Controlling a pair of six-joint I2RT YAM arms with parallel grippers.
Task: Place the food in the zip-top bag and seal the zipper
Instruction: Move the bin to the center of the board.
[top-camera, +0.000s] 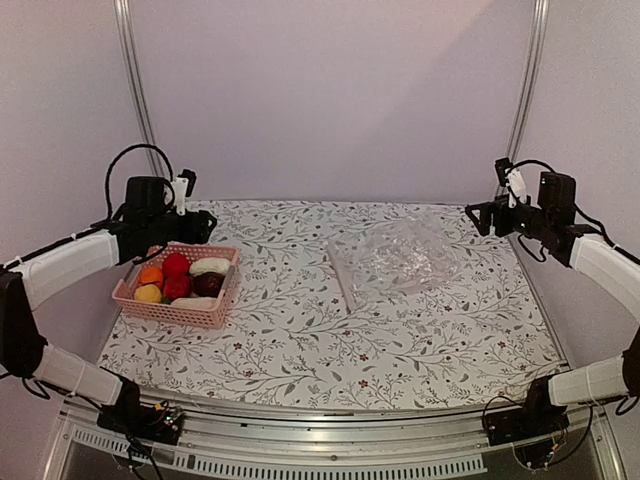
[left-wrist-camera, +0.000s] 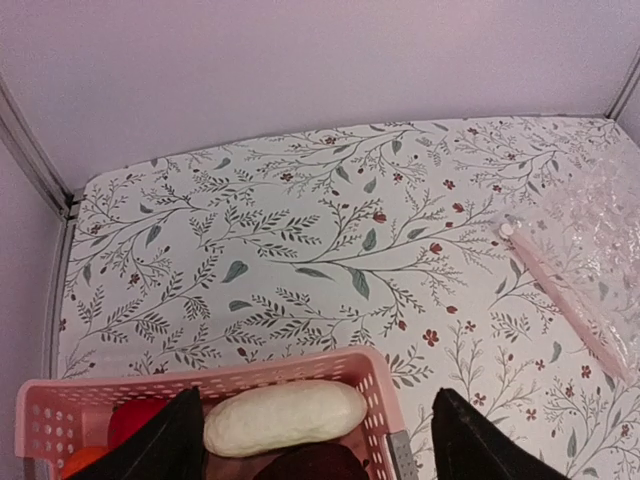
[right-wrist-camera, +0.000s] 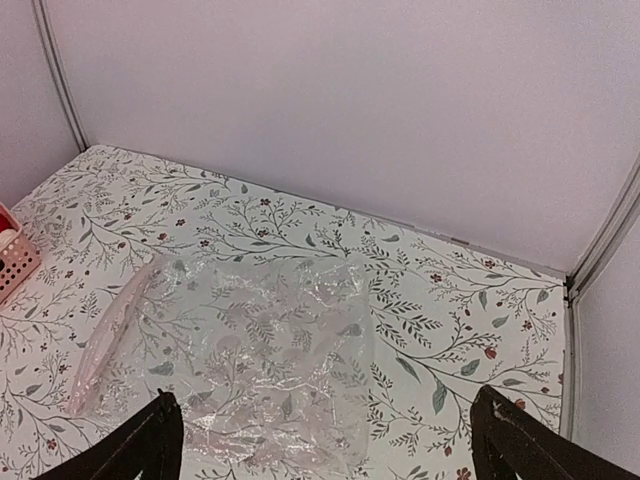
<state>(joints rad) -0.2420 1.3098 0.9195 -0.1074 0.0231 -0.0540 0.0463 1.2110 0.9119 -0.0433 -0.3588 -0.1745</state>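
Observation:
The food lies in a pink basket (top-camera: 222, 288): red (top-camera: 176, 264), orange (top-camera: 151, 276), yellow (top-camera: 148, 294), dark maroon (top-camera: 208, 284) and white oblong (top-camera: 209, 266) pieces. In the left wrist view the white piece (left-wrist-camera: 285, 417) lies inside the basket rim (left-wrist-camera: 372, 378). The clear zip-top bag (top-camera: 398, 259) lies flat right of centre and shows in the right wrist view (right-wrist-camera: 260, 350). Its pale pink zipper (top-camera: 341, 279) is along the left edge. My left gripper (top-camera: 200, 229) is open above the basket's far edge. My right gripper (top-camera: 478, 217) is open, raised beyond the bag's right side.
The table carries a floral-patterned cloth (top-camera: 300, 330). Pale walls and metal corner posts (top-camera: 135, 90) close the back and sides. A metal rail (top-camera: 320, 425) runs along the near edge by the arm bases.

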